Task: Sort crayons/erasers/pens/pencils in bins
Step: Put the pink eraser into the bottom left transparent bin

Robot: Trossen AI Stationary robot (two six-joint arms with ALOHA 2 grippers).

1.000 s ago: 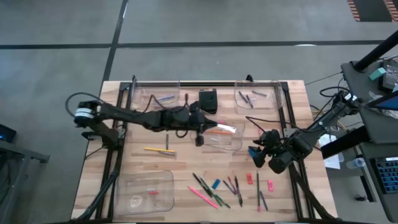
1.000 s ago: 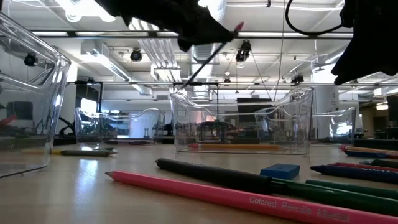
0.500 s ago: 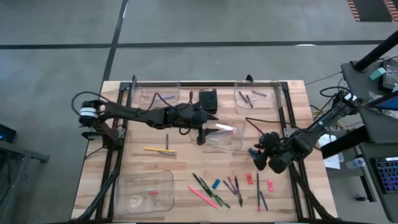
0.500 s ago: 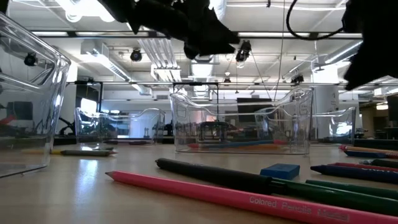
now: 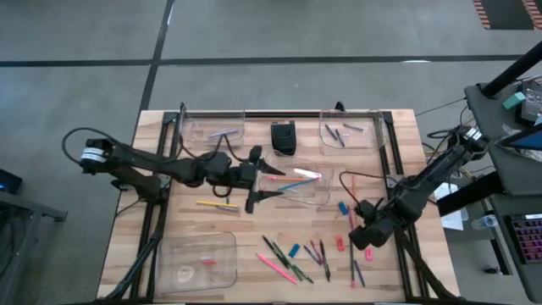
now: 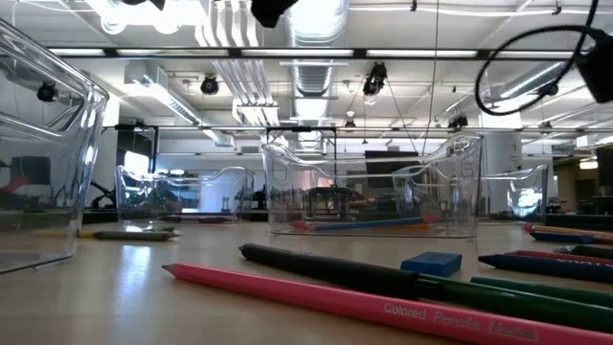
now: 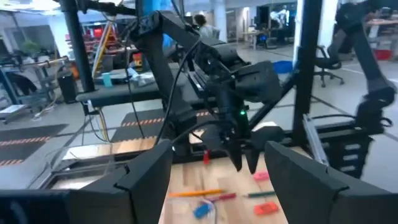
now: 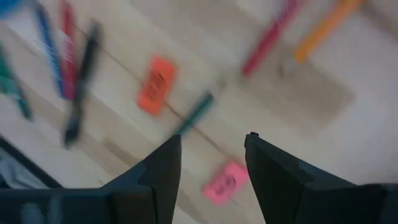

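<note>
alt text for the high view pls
Overhead: the left gripper hangs open beside the centre bin, which holds pencils. The right gripper, open, hovers over loose pens, pencils and erasers on the wooden table.

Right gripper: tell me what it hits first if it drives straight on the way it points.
The right gripper, open, points down at the table. The pink eraser lies between its fingers, so likely that first, else bare wood beside it; depth is unclear.

Workshop hall around a pale wooden table

Grey concrete floor (image 5: pixel 254 34) crossed by dark seam lines surrounds the light plank tabletop (image 5: pixel 212 220); overhead, silver ventilation ducts (image 6: pixel 316 24) and white strip lights (image 6: pixel 182 52) hang under the ceiling; a black office chair (image 7: pixel 326 62) stands beyond.
</note>
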